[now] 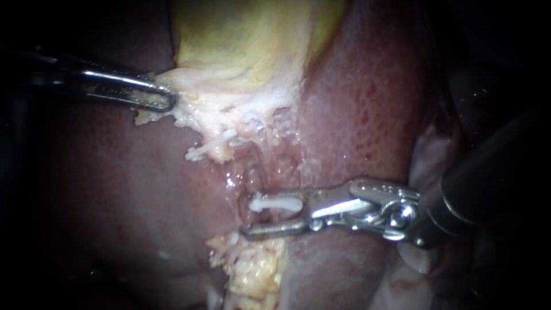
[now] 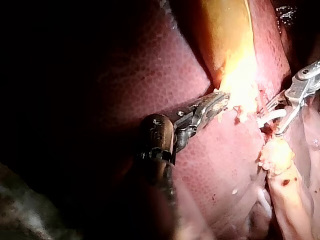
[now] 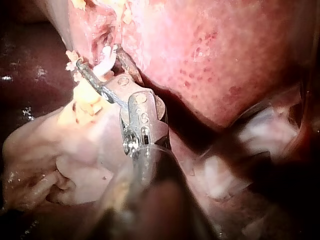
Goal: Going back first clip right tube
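The left instrument (image 1: 163, 99) came in from the endoscope view's left, its shaft nearly level and tipped slightly down toward its tip, its pincer clamped together on the ragged edge of the pale yellowish-white tissue (image 1: 229, 109) that hung below the yellow-green gallbladder (image 1: 241, 40). The right instrument (image 1: 255, 217) came in from the right, its dark shaft sloping down from the upper right and its silver wrist bent so that the pincer pointed almost level to the left, across the dark red liver (image 1: 115, 189). That pincer stood apart, with a clear gap between its two halves. The small white clip (image 1: 275, 202) lay lengthwise in that gap, near the upper half and clear of the lower one, in a wet groove of tissue between the gallbladder's fringe and a lump of yellow fat (image 1: 258, 270) below. The tube under the clip could not be told from the glistening tissue around it.
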